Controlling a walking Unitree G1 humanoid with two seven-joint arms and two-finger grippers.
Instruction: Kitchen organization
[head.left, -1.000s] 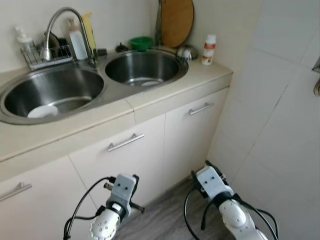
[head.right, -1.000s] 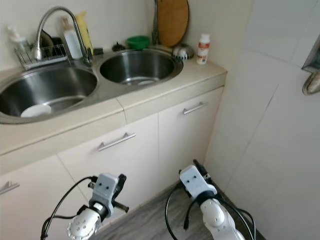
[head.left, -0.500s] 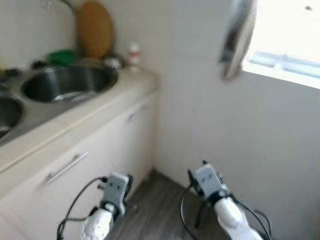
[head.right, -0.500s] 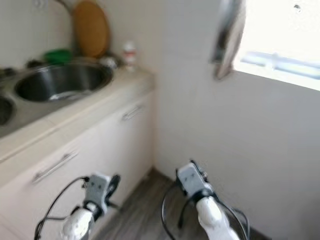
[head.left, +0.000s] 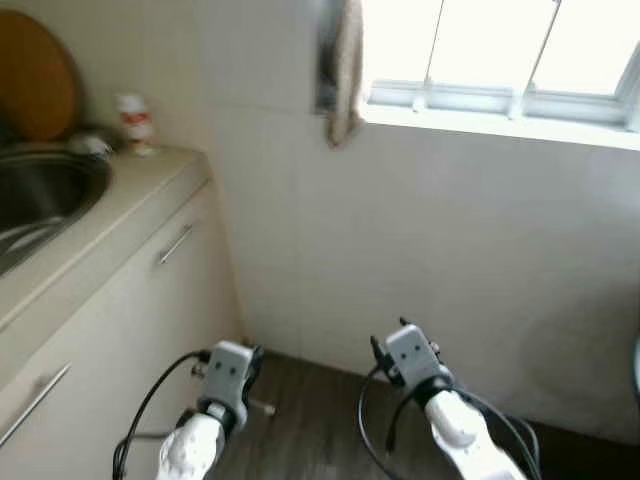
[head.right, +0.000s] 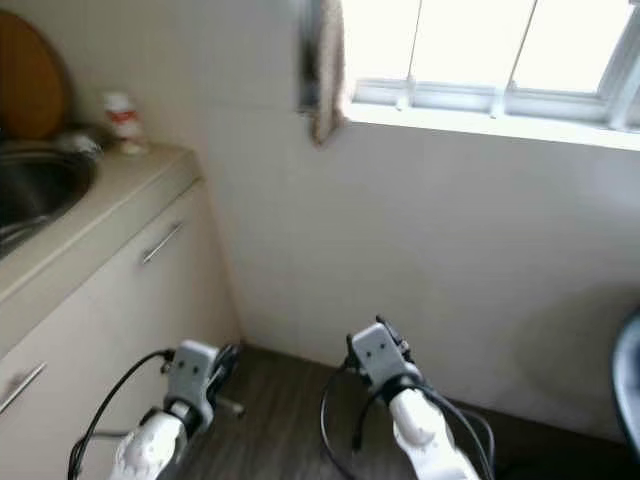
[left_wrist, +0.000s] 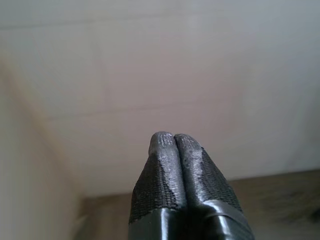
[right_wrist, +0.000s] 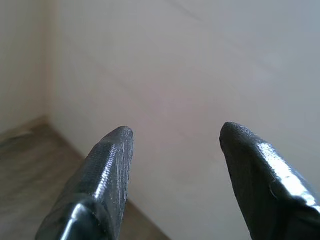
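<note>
Beside the counter (head.left: 95, 225), a tiled wall (head.left: 430, 240) meets grey floor (head.left: 310, 420)

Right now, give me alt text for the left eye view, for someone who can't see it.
Two white robot arms hang low before a white tiled wall under a bright window, left gripper and right gripper above dark wood flooring. On the left, a beige counter holds a steel sink and a small bottle.

White tiled wall (head.left: 420, 230), bright window (head.left: 500, 45), wood floor (head.left: 310, 420).
</note>
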